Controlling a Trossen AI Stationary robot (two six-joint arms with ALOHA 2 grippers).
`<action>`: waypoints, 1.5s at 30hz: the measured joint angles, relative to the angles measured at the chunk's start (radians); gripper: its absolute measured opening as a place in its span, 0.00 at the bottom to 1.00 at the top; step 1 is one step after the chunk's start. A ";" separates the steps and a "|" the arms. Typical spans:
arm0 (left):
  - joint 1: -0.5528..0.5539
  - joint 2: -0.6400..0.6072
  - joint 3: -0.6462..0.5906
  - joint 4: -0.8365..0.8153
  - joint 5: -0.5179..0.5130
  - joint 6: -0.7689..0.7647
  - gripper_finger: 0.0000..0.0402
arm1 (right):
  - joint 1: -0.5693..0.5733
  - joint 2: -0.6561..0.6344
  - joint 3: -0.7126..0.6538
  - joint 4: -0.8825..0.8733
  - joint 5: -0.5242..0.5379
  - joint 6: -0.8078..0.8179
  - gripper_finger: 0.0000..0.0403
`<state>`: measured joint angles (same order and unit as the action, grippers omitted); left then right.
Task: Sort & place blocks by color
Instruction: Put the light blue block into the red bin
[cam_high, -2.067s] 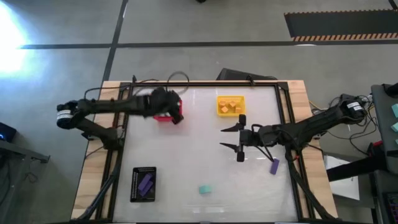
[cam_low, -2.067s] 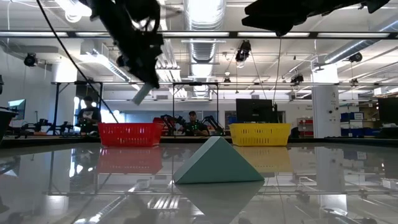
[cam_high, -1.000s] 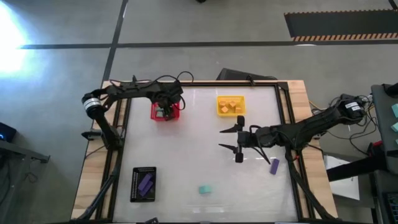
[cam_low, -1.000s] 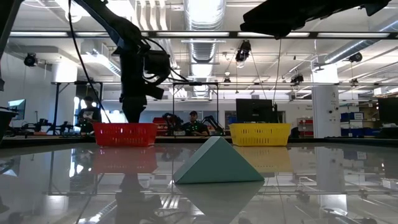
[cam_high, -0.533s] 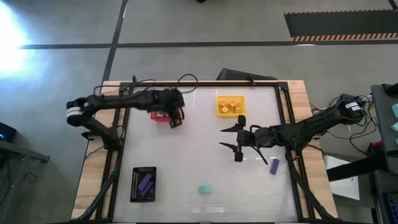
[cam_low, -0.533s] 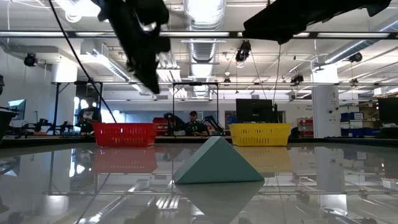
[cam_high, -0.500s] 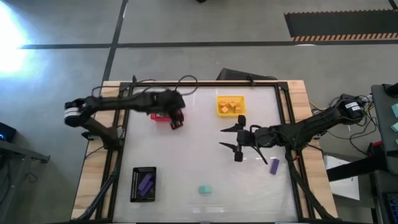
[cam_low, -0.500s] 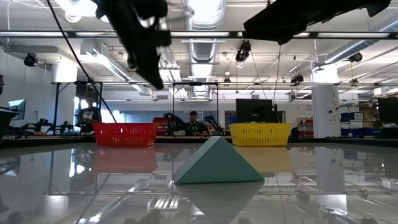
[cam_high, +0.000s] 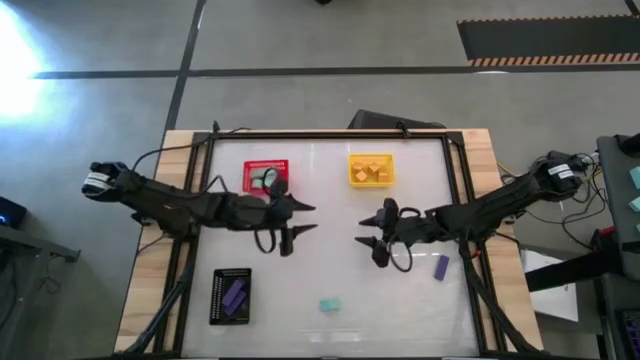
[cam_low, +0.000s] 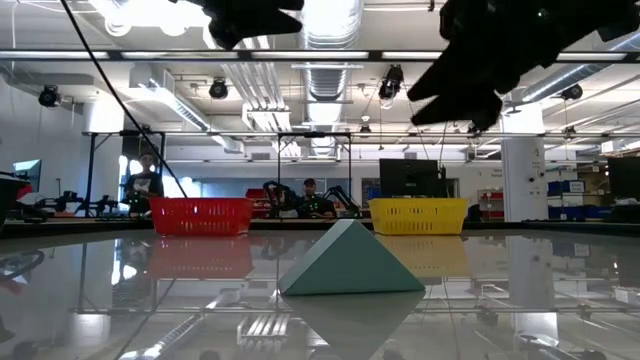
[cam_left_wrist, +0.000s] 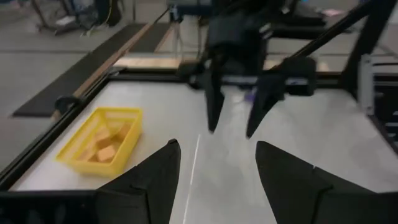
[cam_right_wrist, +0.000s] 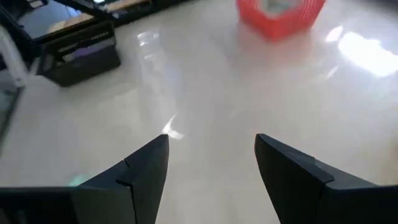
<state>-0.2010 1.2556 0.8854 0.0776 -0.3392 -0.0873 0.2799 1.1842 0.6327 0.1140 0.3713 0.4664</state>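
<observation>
left gripper (cam_high: 303, 220) has swung off the red basket (cam_high: 265, 175) to mid-table, half open and empty like the right gripper (cam_high: 368, 231), so the teal block (cam_high: 330, 304) and purple block (cam_high: 441, 266) still wait on the table.

We look straight down on the whole desk (cam_high: 330, 200) from high overhead, and level across it from its surface, close behind the teal block (cam_low: 350, 260). Both views share the red basket (cam_high: 265, 175); only the left wrist camera shows the other arm.
</observation>
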 joint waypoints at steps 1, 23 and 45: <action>-0.012 0.000 -0.010 0.025 0.000 0.010 0.48 | 0.003 0.011 0.000 -0.007 -0.027 0.051 0.57; -0.038 0.006 -0.028 0.076 -0.002 0.048 0.48 | 0.212 0.456 0.505 -0.584 -0.337 0.070 0.53; -0.062 0.006 -0.029 0.039 -0.002 0.041 0.48 | 0.213 0.771 0.692 -0.336 -0.213 -0.126 0.52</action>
<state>-0.2630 1.2617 0.8566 0.1165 -0.3412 -0.0460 0.4924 1.9553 1.3243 -0.2224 0.1588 0.3401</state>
